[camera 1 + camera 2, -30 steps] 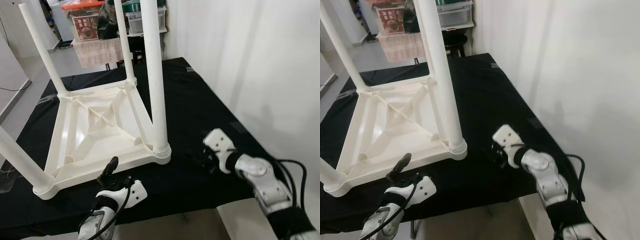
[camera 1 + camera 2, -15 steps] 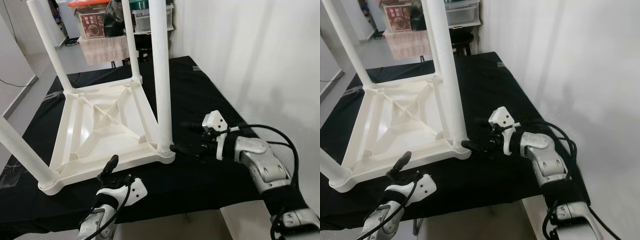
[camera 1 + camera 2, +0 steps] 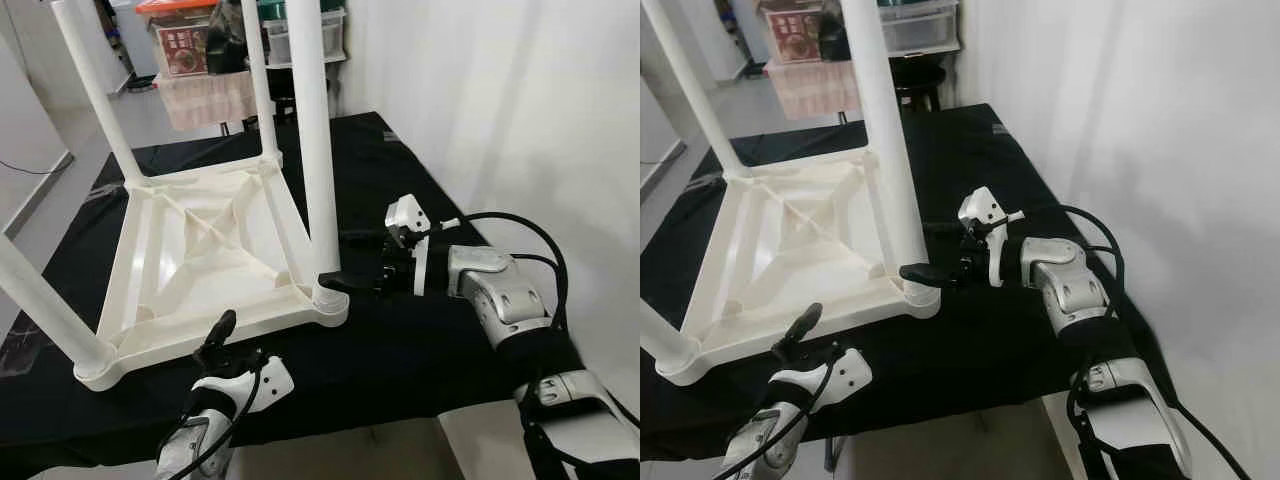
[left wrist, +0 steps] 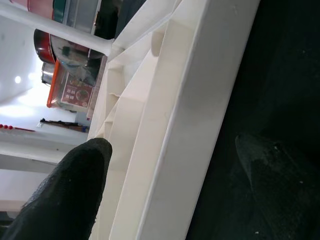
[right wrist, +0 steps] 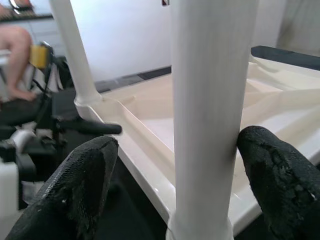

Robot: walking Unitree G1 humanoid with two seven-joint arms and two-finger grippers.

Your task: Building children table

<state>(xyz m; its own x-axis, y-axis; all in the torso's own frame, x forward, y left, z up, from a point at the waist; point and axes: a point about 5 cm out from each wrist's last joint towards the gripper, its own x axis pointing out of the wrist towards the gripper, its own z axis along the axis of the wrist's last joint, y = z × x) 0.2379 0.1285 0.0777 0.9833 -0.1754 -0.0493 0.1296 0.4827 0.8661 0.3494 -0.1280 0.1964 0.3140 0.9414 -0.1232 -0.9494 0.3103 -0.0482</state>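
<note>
A white plastic children's table (image 3: 200,250) lies upside down on a black cloth (image 3: 400,180), its legs pointing up. My right gripper (image 3: 922,250) is open at the base of the near right leg (image 3: 312,150), one black finger on each side of it. In the right wrist view one fingertip (image 5: 272,170) touches the leg (image 5: 210,100), while the other stands off it. My left gripper (image 3: 222,345) is low at the table's front rim (image 4: 185,110) and open, with the rim showing between its fingers (image 4: 75,195).
A white wall (image 3: 520,110) runs close along the right side of the cloth. Storage boxes on a shelf (image 3: 185,45) and a dark stool (image 3: 910,95) stand at the back. A person's leg (image 5: 15,45) is beyond the table.
My right gripper has swung left across the cloth to the near right leg and now straddles its base. The left gripper has stayed put.
</note>
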